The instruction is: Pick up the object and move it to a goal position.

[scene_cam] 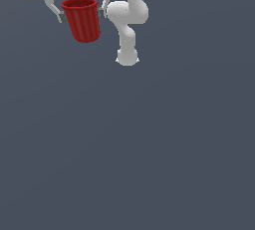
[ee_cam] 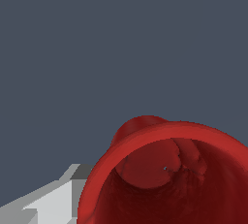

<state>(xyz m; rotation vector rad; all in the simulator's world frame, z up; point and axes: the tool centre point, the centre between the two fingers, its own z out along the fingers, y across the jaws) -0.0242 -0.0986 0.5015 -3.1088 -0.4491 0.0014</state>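
The object, a small red ribbed cup (scene_cam: pixel 82 19) with a thicker rim, hangs upright high in the exterior view, toward its left. My white gripper (scene_cam: pixel 81 12) is shut on the cup just below the rim, one finger (scene_cam: pixel 55 12) on each side. In the wrist view the cup (ee_cam: pixel 169 169) fills the near corner, its open mouth facing the camera, with one grey finger (ee_cam: pixel 53 199) beside it. The other finger is hidden there.
The arm's white links and base (scene_cam: pixel 127 35) stand to the exterior view's right of the cup. A plain dark grey floor (scene_cam: pixel 149 149) lies beneath everything.
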